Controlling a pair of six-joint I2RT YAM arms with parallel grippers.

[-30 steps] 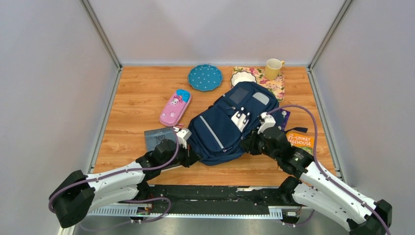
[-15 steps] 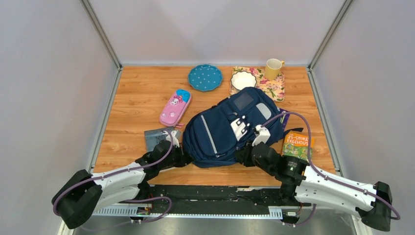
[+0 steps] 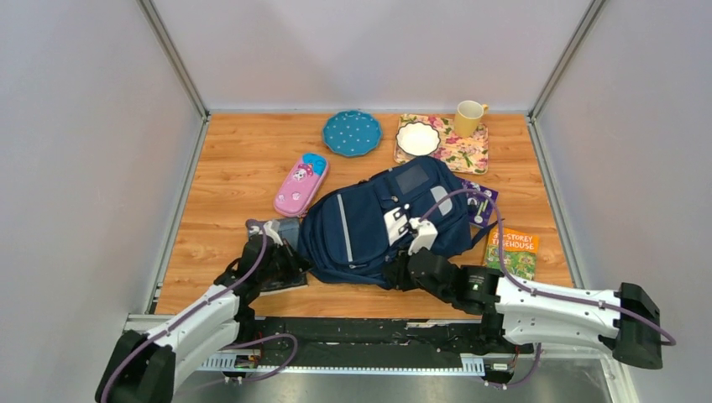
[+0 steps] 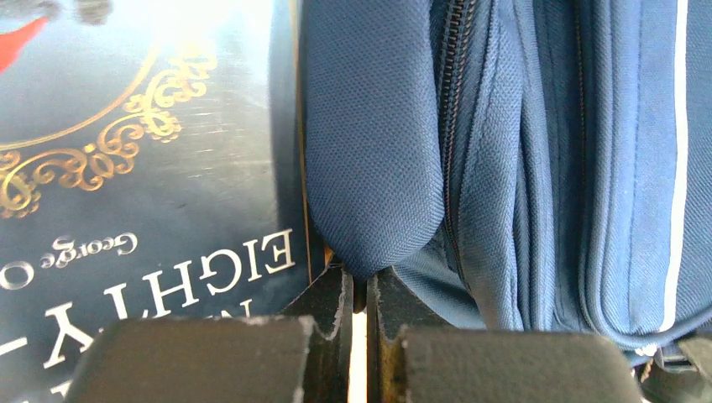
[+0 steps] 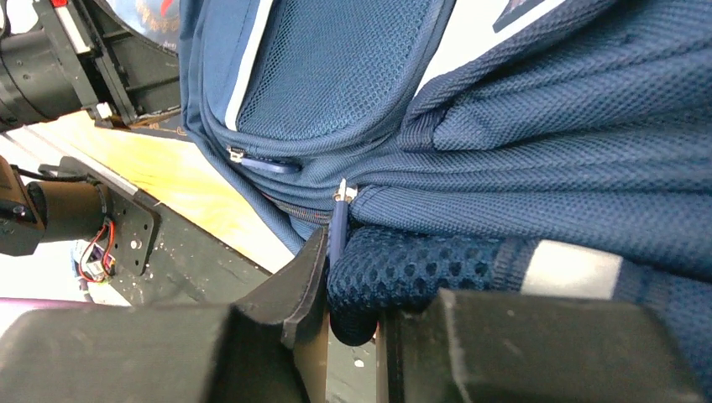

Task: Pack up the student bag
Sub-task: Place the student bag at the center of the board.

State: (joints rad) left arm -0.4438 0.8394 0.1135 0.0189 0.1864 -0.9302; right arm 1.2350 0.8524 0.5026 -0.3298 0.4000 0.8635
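Navy student bag [image 3: 378,222], pale-striped, is laid flat nr table's [image 3: 227,168] near edge. Its fabric tab [image 4: 369,168] is pinched tight by left gripper [image 4: 359,284]. Its mesh strap [image 5: 403,269] is clamped by right gripper [image 5: 353,312], jaws narrow.

Top view: fixed, high at near side, tilted down and forward; takes in whole bench [image 3: 227,168], bag [image 3: 378,222] mid-frame, far off.
Left wrist view: sits behind left claw [image 4: 359,290], looks along it, very close on bag fold and dark book [image 4: 151,193].
Right wrist view: behind right claw [image 5: 351,323], low, close on bag's near edge; left arm [image 5: 50,67] at upper left.
All three share bag.
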